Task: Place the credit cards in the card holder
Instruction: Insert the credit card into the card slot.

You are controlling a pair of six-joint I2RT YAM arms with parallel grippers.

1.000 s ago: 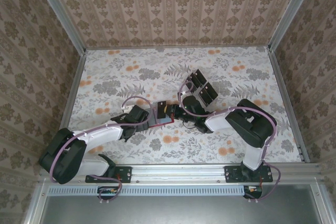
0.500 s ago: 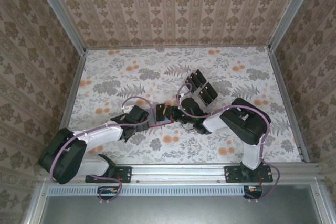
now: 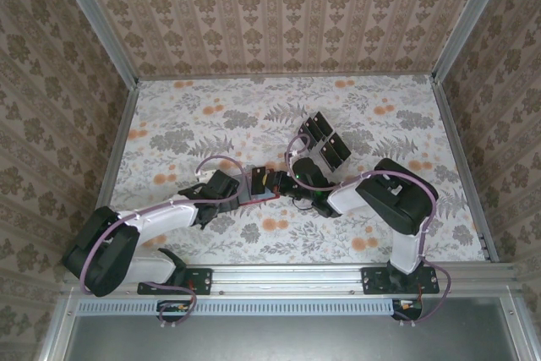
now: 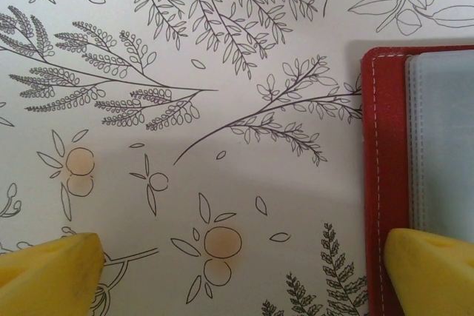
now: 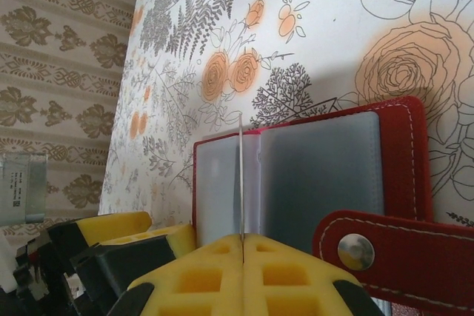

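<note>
The card holder (image 3: 259, 191) lies open on the flowered table, red with grey plastic sleeves (image 5: 326, 175) inside. My right gripper (image 5: 243, 240) is shut on a thin credit card (image 5: 241, 183), seen edge-on and standing upright over the sleeves near the fold. From the left, my left gripper (image 4: 241, 271) stands open and low over the table. One of its yellow fingertips (image 4: 433, 271) rests over the card holder's red edge (image 4: 381, 183). The other lies on the bare table. From above, both grippers, left (image 3: 239, 188) and right (image 3: 281, 182), meet at the card holder.
A clear slotted rack (image 3: 325, 141) with several dark cards stands behind and to the right of the card holder. The holder's red strap with a metal snap (image 5: 357, 249) lies beside my right fingers. Patterned walls enclose the table.
The right arm has shifted slightly left, bringing the card closer over the card holder. The left arm has stayed where it was.
</note>
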